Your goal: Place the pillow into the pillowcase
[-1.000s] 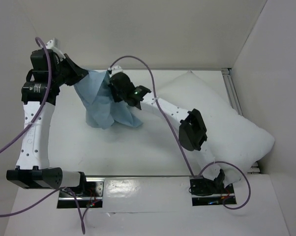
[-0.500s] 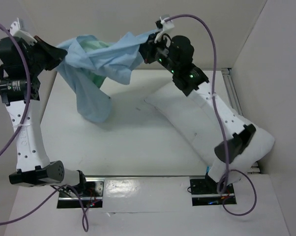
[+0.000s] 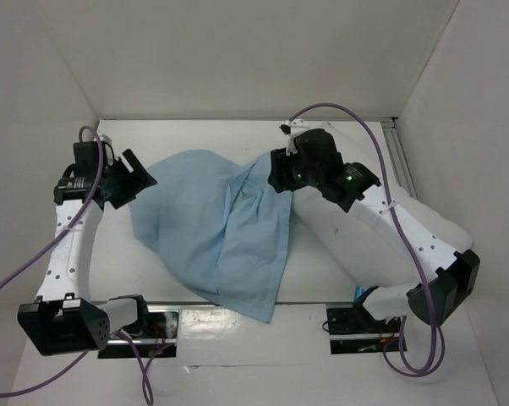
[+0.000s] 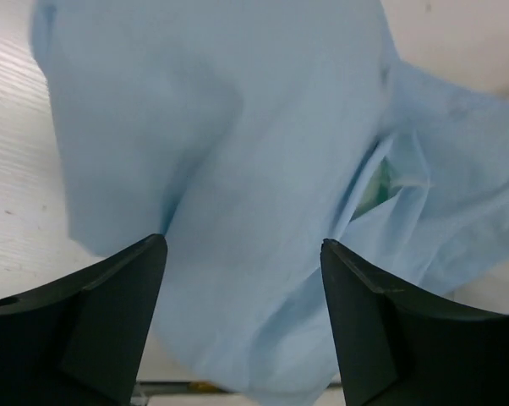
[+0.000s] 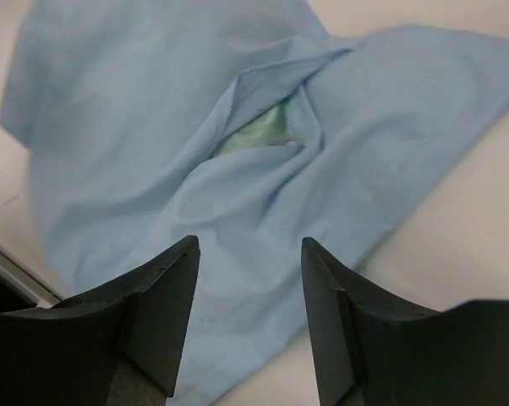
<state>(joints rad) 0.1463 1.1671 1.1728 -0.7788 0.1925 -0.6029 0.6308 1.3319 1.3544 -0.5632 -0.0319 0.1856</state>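
Short version: barely started. Closest to the arm bases, one corner of the pillowcase (image 3: 216,233) drooped over the table's (image 3: 195,139) near edge. The rest of it lay spread out, mostly flat, light blue side up, across the left and middle of the table. A fold ran up the middle, and both wrist cams showed a slit there with a bit of sea-green peeking out. I took that for the inner face or the mouth, but couldn't say which.

To the right, the pillow (image 3: 339,245) sat completely outside the case, lying at an angle under the right arm. The case's right edge met its left end. Whether it was touching or lapped over, I couldn't tell.

Further back, the left gripper (image 3: 132,178) was at the case's far-left edge with jaws wide apart and nothing between them, cloth just below. The right gripper (image 3: 280,173) was at the far-right corner of the case, also parted and empty.

So what was done, at best: the case was laid out. What was left, as I read it, was everything that counts. Find the mouth, pinch it open, get the pillow's end in, and work the cloth over it. The floppy fabric looked like it would collapse shut the moment only one side got held.
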